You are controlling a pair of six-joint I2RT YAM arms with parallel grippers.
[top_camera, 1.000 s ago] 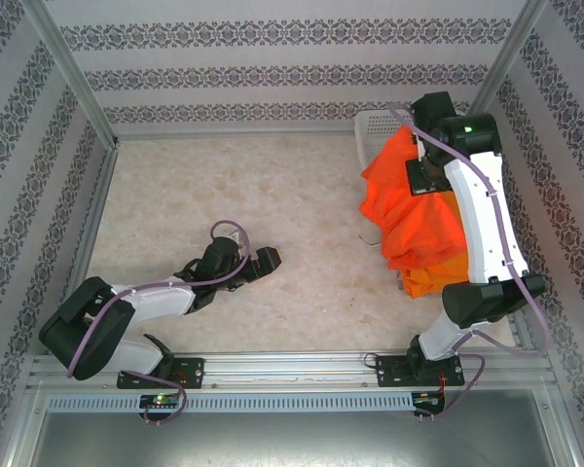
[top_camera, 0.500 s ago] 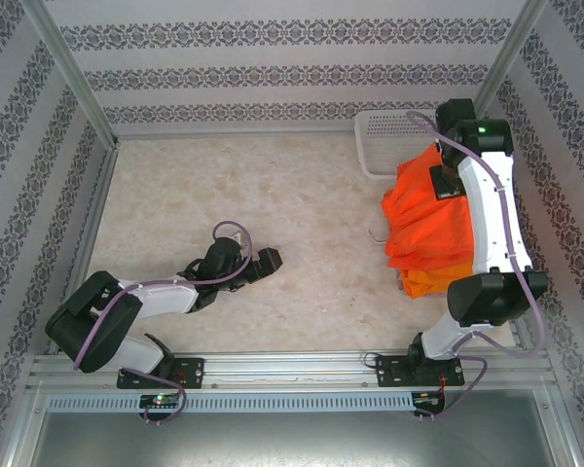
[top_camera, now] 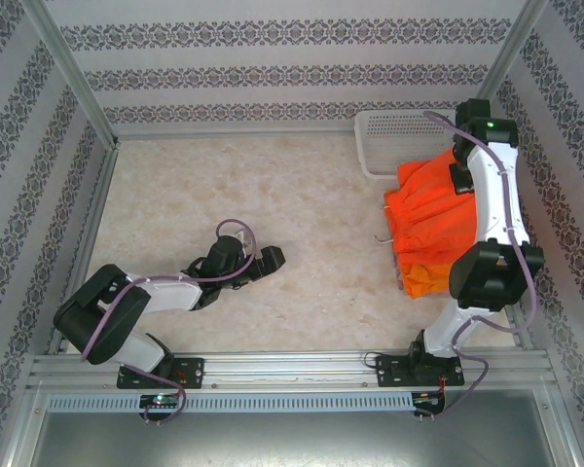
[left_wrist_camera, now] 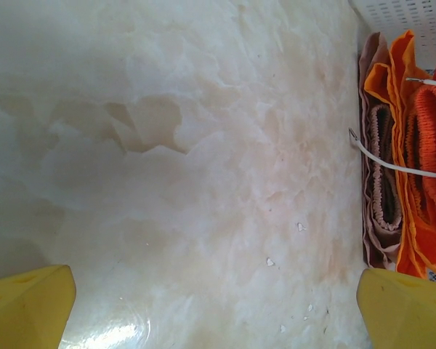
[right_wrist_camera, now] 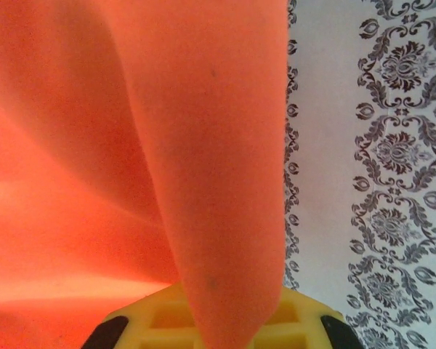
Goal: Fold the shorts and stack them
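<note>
1. The right gripper (top_camera: pixel 459 177) is closed on an orange shorts (top_camera: pixel 430 209), which is held up at its far right edge.
2. From that grip the cloth is spread out to the left of and nearer than the gripper. It is bright orange, and its gathered, ruffled waistband is turned toward the left.
3. In the right wrist view a smooth fold of the orange cloth (right_wrist_camera: pixel 203 145) is seen running down into the gripper, over its yellow finger (right_wrist_camera: pixel 225 323). A patterned wall (right_wrist_camera: pixel 378 145) is seen to the right of the fold.
4. Beneath the held shorts, a stack (top_camera: pixel 426 279) of folded shorts lies on the table (top_camera: pixel 253 195). More orange cloth shows at its near edge.
5. In the left wrist view the stack is seen edge-on, ahead and to the right of the left gripper. A dusty pink shorts (left_wrist_camera: pixel 381 182) lies against the table, with orange layers (left_wrist_camera: pixel 421 145) stacked on it. Ribbed elastic waistbands are visible on both colours.
6. A white cord (left_wrist_camera: pixel 400 166) is draped across the stack's edge.
7. A white lattice basket (top_camera: pixel 389 131) stands just beyond the stack, to the left of the right gripper.
8. The left gripper (top_camera: pixel 271 258) is low over the bare table, well apart from the stack. Its 2 yellow fingers (left_wrist_camera: pixel 29 305) are spread wide, with nothing between them.
</note>
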